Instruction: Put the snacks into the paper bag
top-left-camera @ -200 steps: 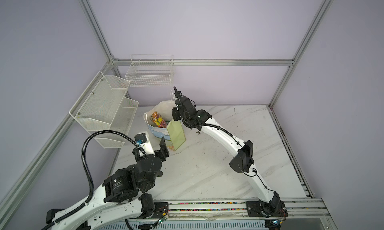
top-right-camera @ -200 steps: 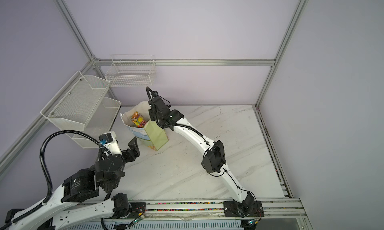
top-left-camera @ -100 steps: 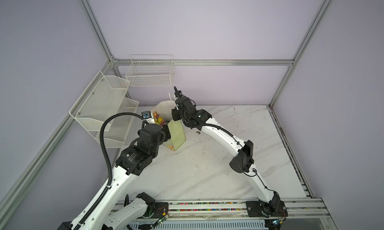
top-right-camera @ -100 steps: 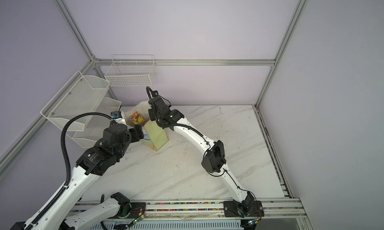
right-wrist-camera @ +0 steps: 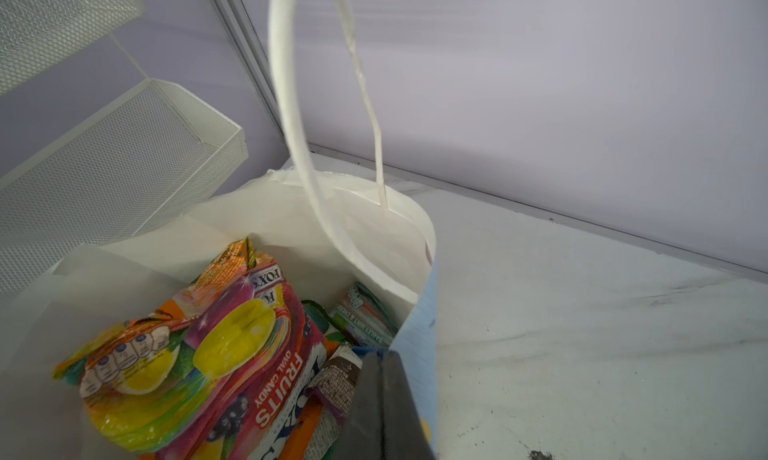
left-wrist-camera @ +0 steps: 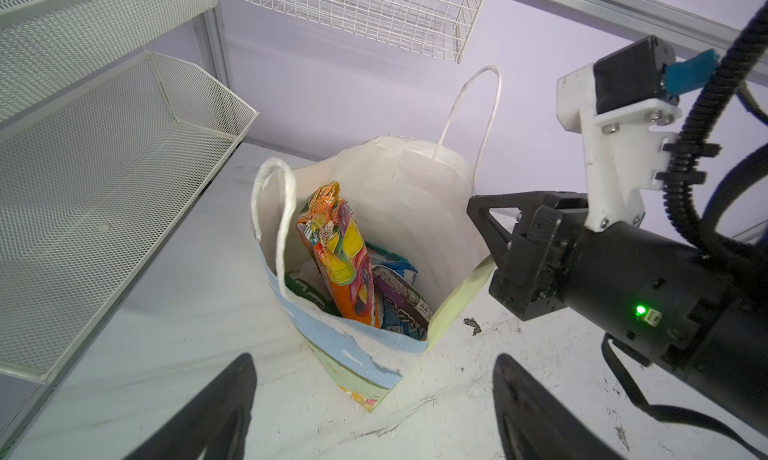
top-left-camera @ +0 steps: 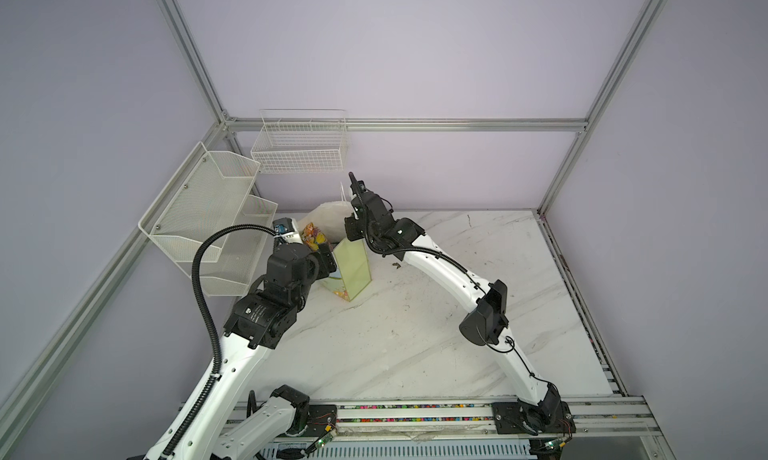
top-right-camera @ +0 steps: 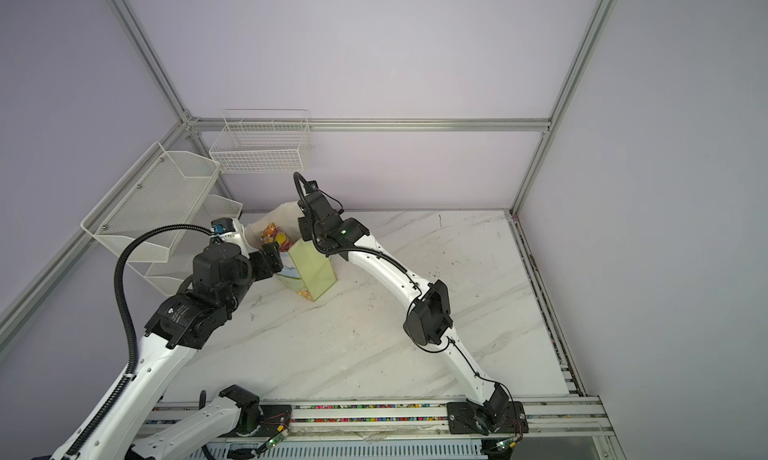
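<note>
The paper bag stands upright at the back left of the table. Its white-lined mouth is open, and one string handle rises above it. The snacks lie inside: an orange fruit-candy packet stands tallest, with a purple bar wrapper, a teal packet and a green one beside it. My right gripper is shut on the bag's rim at its right side. My left gripper stands open in front of the bag, its fingers apart from it.
White mesh shelves hang on the left wall close to the bag, and a wire basket hangs on the back wall above it. The marble table stretches right and forward of the bag. A dark crumb lies near the right arm.
My left arm has moved level back toward the bag, its gripper staying open. My right gripper has closed at the bag's rim.
</note>
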